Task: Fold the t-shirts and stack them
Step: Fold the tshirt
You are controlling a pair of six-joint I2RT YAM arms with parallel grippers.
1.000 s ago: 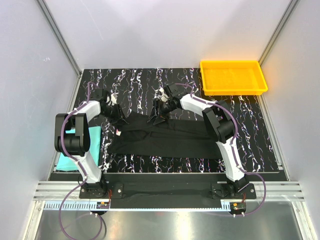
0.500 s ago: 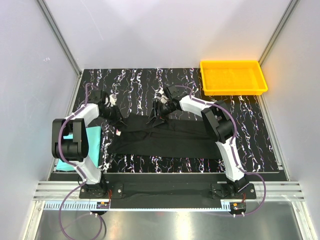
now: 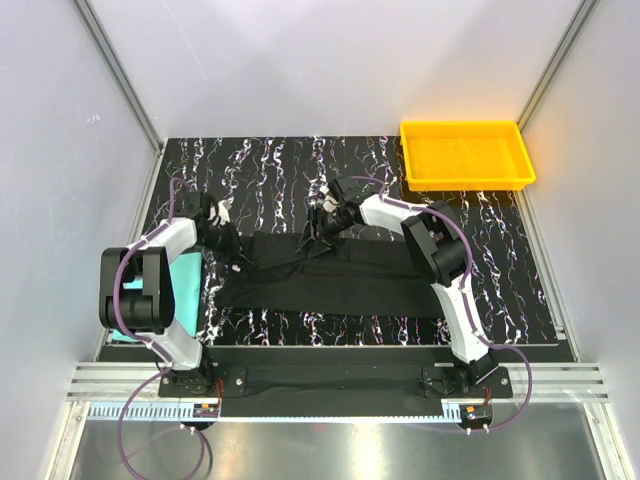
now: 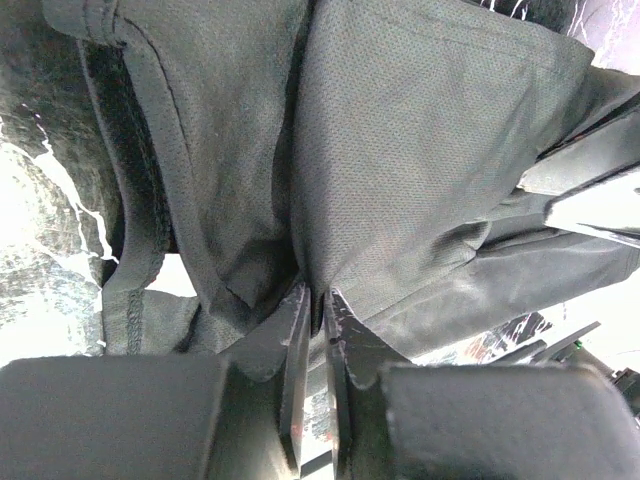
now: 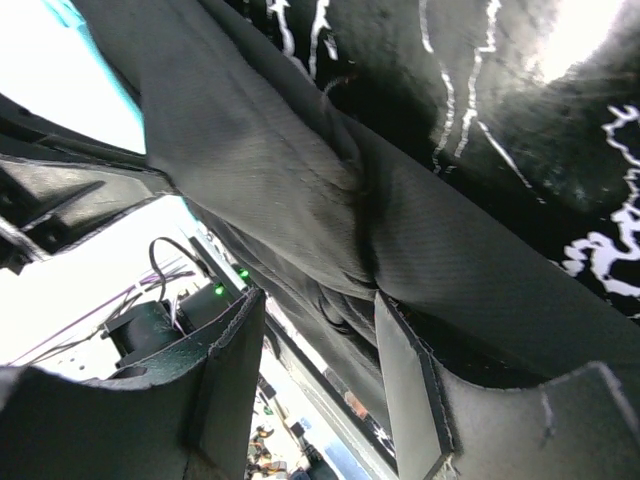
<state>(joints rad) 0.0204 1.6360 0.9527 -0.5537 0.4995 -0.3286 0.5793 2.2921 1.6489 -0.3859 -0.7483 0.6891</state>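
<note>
Now, axis: large plain black cloth t-shirt (image 3: 330, 275) runs left-right.
Left pincer (image 4: 318, 300): pinching a fold inside the left end.
Right pincer (image 5: 315, 310): spread astride far edge.

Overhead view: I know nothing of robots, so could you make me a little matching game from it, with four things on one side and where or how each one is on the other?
Things:
1. black shirt
2. teal shirt
3. tray
4. left claw

Places or states:
A. far right corner of the table
B. shut on a fold of dark cloth
C. left edge, partly hidden by the left arm
D. spread across the middle

Pairs: 1-D, 2-C, 3-A, 4-B
</note>
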